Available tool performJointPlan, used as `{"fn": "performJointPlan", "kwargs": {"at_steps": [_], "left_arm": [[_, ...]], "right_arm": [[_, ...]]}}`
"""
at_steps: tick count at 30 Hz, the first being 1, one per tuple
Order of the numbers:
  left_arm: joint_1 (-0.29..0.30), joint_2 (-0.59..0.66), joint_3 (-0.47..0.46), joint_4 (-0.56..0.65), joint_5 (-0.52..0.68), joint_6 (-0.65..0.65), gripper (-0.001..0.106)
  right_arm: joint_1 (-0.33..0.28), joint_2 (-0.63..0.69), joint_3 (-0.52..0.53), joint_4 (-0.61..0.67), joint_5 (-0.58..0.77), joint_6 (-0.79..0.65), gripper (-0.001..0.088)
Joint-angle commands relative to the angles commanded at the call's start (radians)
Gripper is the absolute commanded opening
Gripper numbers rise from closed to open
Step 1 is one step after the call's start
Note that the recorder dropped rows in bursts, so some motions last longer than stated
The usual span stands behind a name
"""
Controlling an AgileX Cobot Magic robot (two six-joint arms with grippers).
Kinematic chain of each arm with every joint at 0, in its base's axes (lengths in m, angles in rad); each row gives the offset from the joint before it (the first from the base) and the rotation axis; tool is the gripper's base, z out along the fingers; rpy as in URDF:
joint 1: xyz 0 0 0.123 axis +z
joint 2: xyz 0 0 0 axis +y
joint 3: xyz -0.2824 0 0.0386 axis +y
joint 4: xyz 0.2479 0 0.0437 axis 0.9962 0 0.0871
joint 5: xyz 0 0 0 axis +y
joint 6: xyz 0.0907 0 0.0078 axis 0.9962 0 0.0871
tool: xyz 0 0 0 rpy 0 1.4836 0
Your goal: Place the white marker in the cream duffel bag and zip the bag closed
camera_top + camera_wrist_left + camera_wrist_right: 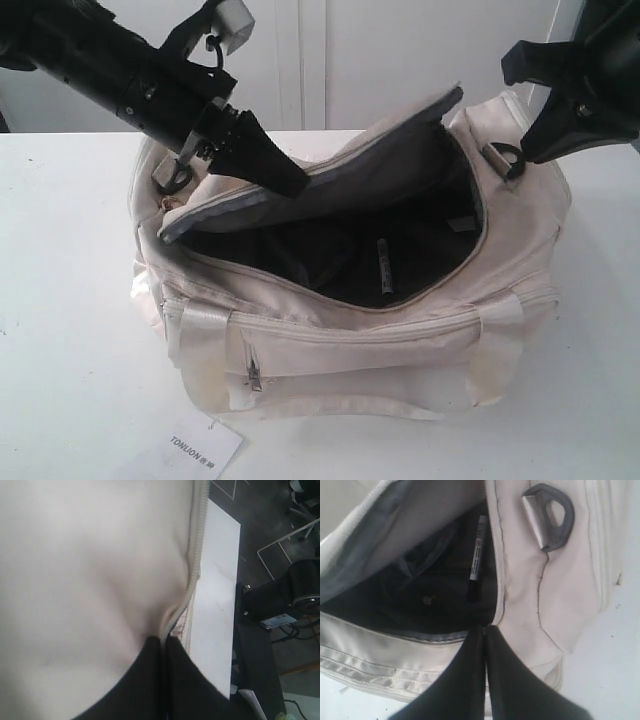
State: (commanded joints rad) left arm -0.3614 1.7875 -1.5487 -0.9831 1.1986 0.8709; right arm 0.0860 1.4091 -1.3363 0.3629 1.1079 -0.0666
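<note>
While the white marker [476, 555] is already lying inside the cream duffel bag [380, 350], just beyond the tips of the right pincer [486, 630], the zipping is not yet starting. That pincer is hanging empty above the bag's end, its jaws pressed together. The left pincer [165, 639] is pinching what looks like the zipper edge of the raised flap [330, 185], so the mouth is gaping wide. Closing the zip is what I'm judging remains.
</note>
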Motion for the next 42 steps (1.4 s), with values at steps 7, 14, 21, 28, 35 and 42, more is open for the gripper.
{"fn": "performJointPlan", "kwargs": {"at_steps": [7, 14, 21, 28, 35, 42], "left_arm": [[0.000, 0.000, 0.000, 0.000, -0.002, 0.000, 0.000], [0.000, 0.000, 0.000, 0.000, -0.002, 0.000, 0.038], [0.000, -0.002, 0.000, -0.013, -0.002, -0.002, 0.054], [0.000, -0.037, 0.000, -0.066, -0.004, -0.004, 0.054], [0.000, -0.110, 0.000, 0.015, -0.045, -0.094, 0.054], [0.000, -0.176, 0.000, 0.220, -0.137, -0.264, 0.054]], "right_arm": [[0.000, 0.000, 0.000, 0.000, 0.000, 0.000, 0.0000], [0.000, 0.000, 0.000, 0.000, 0.000, 0.000, 0.0000], [0.000, 0.000, 0.000, 0.000, 0.000, 0.000, 0.0000], [0.000, 0.000, 0.000, 0.002, 0.011, 0.000, 0.0000], [0.000, 0.000, 0.000, 0.002, 0.033, 0.000, 0.0000], [0.000, 0.000, 0.000, 0.002, 0.041, 0.000, 0.0000]]}}
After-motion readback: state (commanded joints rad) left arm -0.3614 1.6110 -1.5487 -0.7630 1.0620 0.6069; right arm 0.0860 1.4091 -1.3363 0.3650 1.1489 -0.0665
